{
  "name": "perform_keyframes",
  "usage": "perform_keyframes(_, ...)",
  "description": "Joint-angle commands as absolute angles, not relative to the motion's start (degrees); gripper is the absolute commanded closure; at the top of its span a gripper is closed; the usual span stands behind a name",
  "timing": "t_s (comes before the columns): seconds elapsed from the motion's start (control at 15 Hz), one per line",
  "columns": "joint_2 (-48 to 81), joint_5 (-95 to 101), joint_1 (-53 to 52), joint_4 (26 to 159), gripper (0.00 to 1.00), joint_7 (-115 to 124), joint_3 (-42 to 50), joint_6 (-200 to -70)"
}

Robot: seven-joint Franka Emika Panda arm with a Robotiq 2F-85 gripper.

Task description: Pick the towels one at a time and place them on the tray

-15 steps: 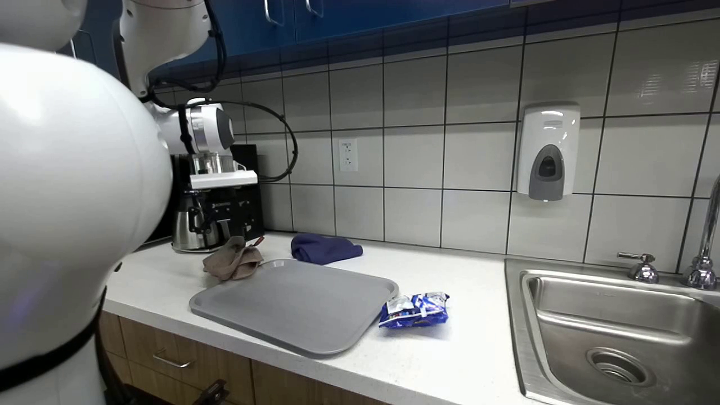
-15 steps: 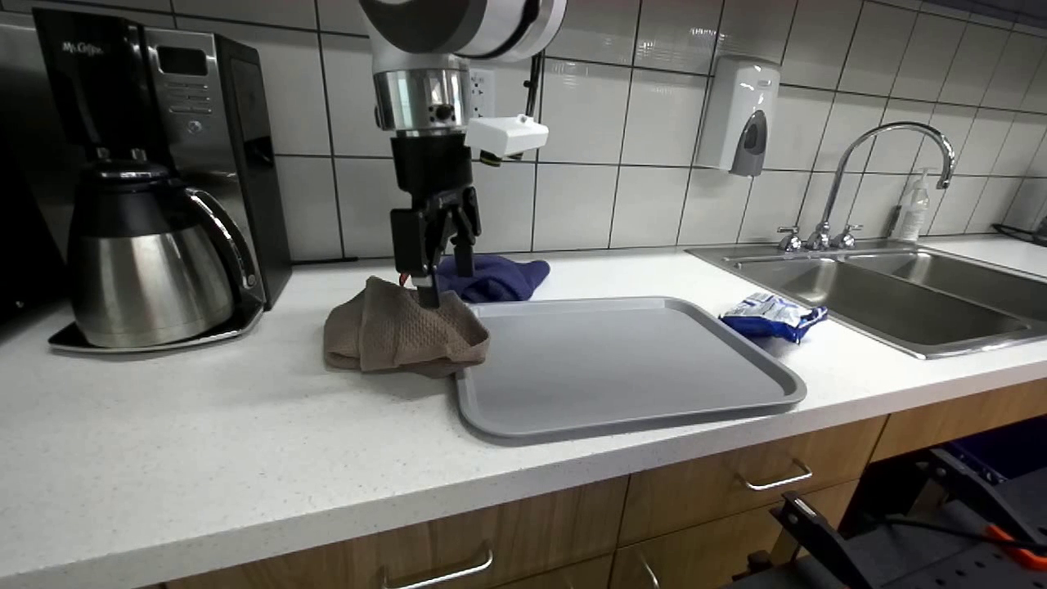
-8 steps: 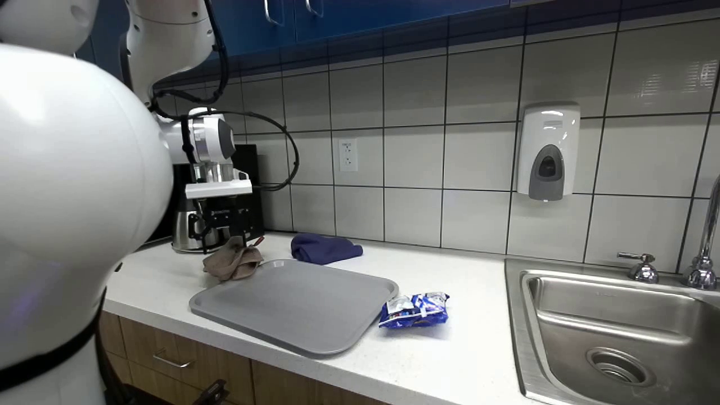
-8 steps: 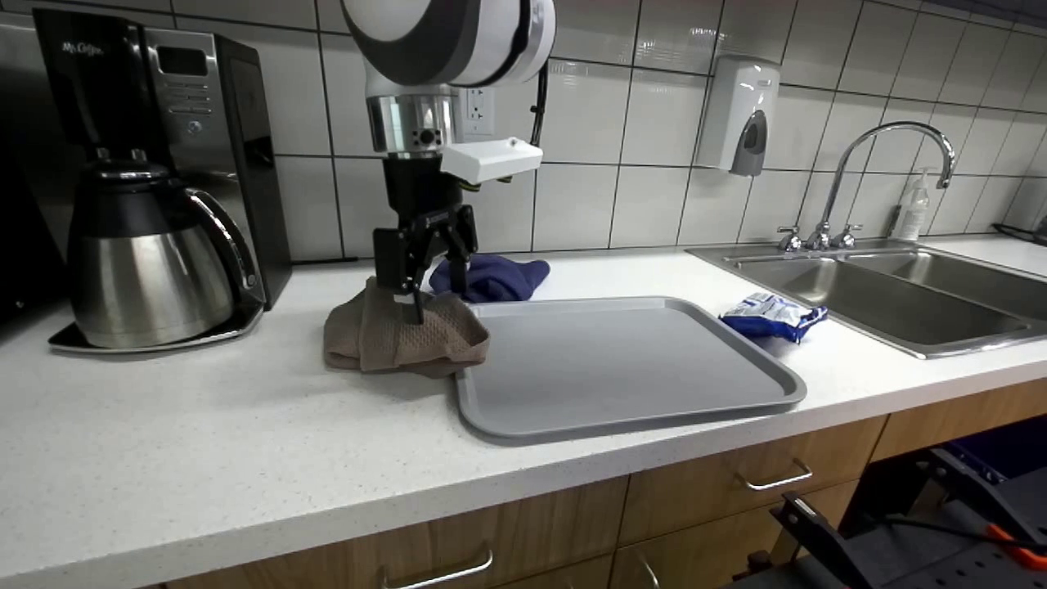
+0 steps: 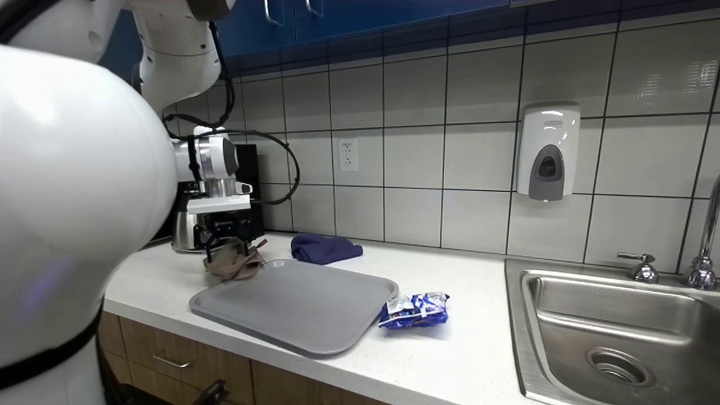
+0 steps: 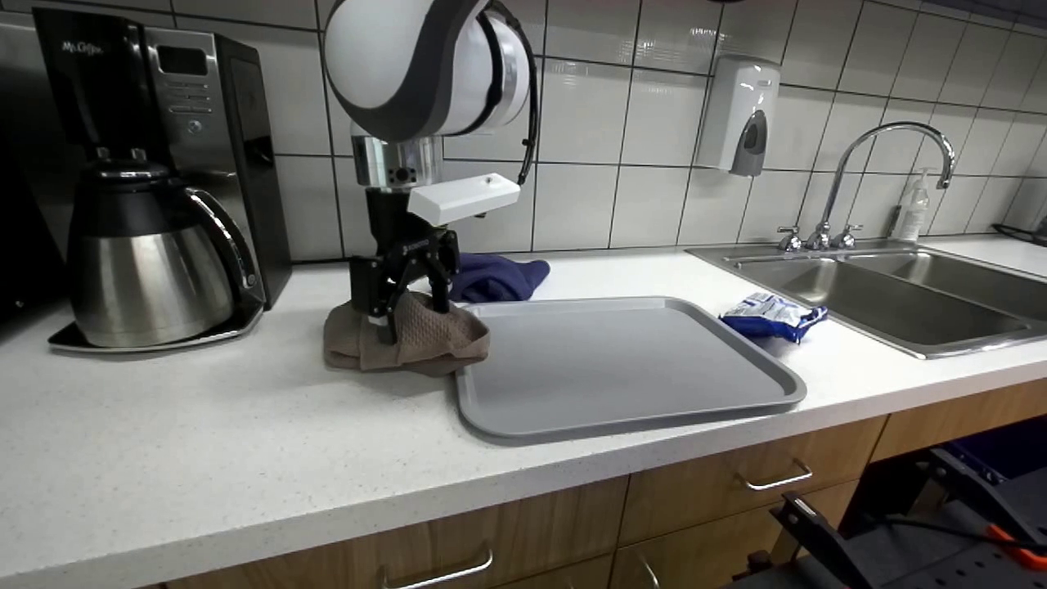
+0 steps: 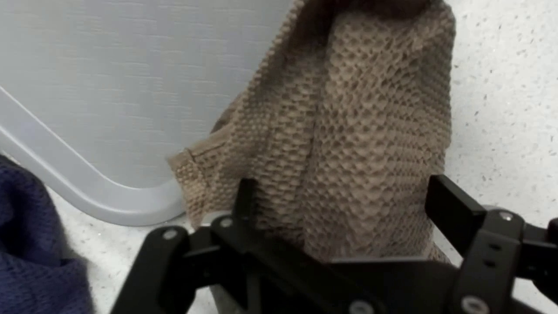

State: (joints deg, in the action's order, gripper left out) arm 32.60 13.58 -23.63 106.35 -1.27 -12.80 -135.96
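A brown towel lies bunched on the counter, partly over the tray's edge, in both exterior views and in the wrist view. My gripper is open and low over it, one finger on each side of its raised middle; this also shows in the wrist view. A dark blue towel lies folded behind the tray in both exterior views and at the left edge of the wrist view. The grey tray holds nothing else.
A coffee maker with a steel carafe stands beside the brown towel. A blue snack packet lies at the tray's far side, before the sink. A small reddish item shows behind the brown towel. The tiled wall bounds the back.
My gripper has moved down from above the brown towel, its fingers now reaching around the cloth. It also shifts slightly toward the coffee maker. The towels, tray and packet have not visibly moved.
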Motion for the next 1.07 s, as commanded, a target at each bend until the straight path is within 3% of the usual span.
perform_keyframes(0.0, 37.0, 15.4, -26.2, 100.8, 0.0, 2.2, -10.8, -136.2)
perform_keyframes(0.33, 40.2, 15.3, -28.0, 96.9, 0.0, 2.2, -10.0, -135.6)
perform_keyframes(0.47, 40.9, 15.5, -28.5, 96.1, 0.26, 2.1, -9.8, -135.5)
perform_keyframes(1.0, 41.7, 15.3, -29.0, 94.8, 0.88, 1.4, -9.9, -135.1)
